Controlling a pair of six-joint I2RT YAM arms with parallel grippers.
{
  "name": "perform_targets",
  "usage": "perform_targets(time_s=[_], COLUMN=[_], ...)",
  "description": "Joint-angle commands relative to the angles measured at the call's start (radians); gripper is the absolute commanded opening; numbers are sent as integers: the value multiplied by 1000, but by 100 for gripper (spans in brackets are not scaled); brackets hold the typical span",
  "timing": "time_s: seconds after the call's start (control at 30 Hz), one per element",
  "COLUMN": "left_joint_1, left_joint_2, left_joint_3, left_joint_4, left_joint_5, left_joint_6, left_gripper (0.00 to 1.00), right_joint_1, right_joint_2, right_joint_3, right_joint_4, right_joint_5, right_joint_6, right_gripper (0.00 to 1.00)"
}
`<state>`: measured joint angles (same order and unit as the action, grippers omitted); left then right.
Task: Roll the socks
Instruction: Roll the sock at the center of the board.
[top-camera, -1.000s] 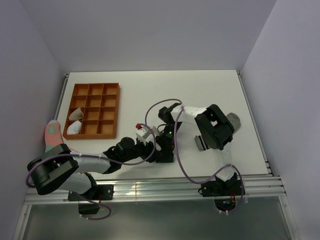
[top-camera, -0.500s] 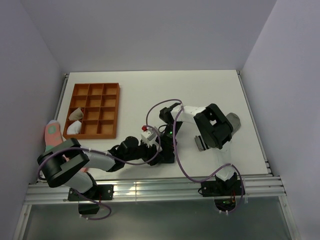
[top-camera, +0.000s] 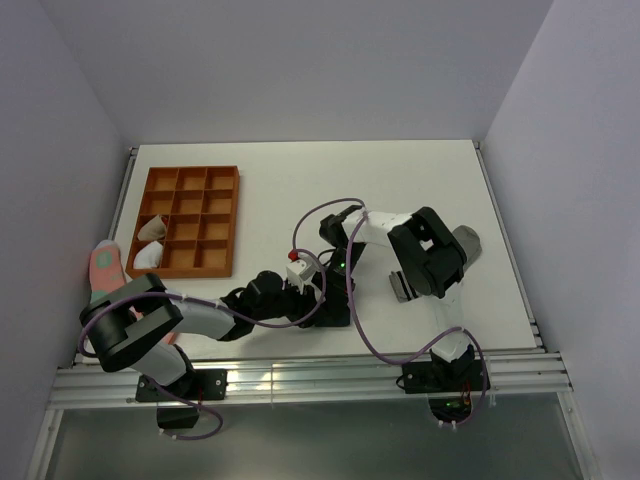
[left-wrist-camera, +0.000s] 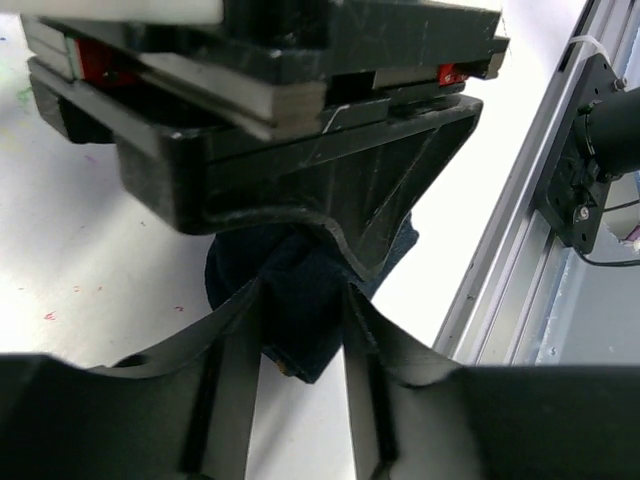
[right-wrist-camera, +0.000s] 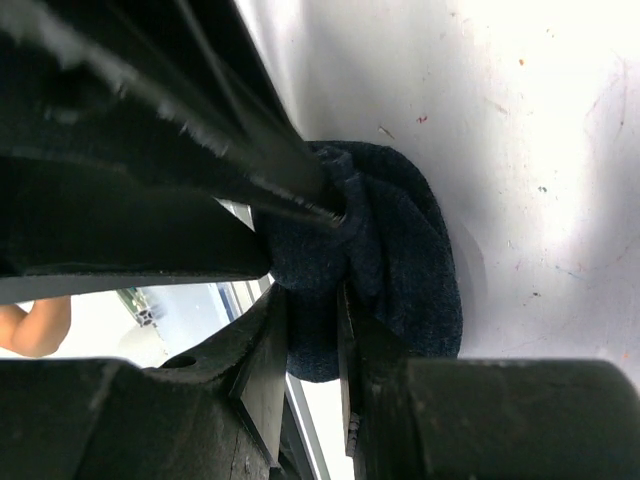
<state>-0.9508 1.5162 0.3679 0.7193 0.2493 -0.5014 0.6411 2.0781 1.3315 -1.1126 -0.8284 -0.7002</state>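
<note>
The dark navy sock is bunched into a lump on the white table, near the front rail. My left gripper has both fingers pressed on the lump's sides. My right gripper is shut on a fold of the same navy sock from the opposite side. In the top view the left gripper and the right gripper meet at the table's front middle and hide the sock. The grey sock lies at the right, partly under the right arm.
A brown compartment tray stands at the back left with pale rolled bundles in its near-left cells. A pink sock with a teal spot lies at the left edge. The metal front rail runs close beside the navy sock.
My left gripper has pushed right, in against the right gripper, and its jaws have narrowed onto the navy sock. The right arm has not moved.
</note>
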Motion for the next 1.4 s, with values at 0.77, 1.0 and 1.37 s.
perform_targets(time_s=[0.77, 1.0, 1.37], left_joint_1=[-72, -66, -42], left_joint_2=[165, 188, 188], left_joint_3=[232, 263, 247], left_joint_4=[-501, -547, -526], left_joint_5=[-147, -131, -87], left_joint_6=[-86, -95, -111], left_gripper=[0, 0, 0], right_joint_1=[-15, -23, -124], right_joint_2=[-206, -271, -346], right_joint_3=[-121, -183, -199], right_joint_4=[240, 289, 267], right_joint_5=[258, 275, 181], right_joint_6=[107, 111, 76], right_gripper=[47, 52, 56])
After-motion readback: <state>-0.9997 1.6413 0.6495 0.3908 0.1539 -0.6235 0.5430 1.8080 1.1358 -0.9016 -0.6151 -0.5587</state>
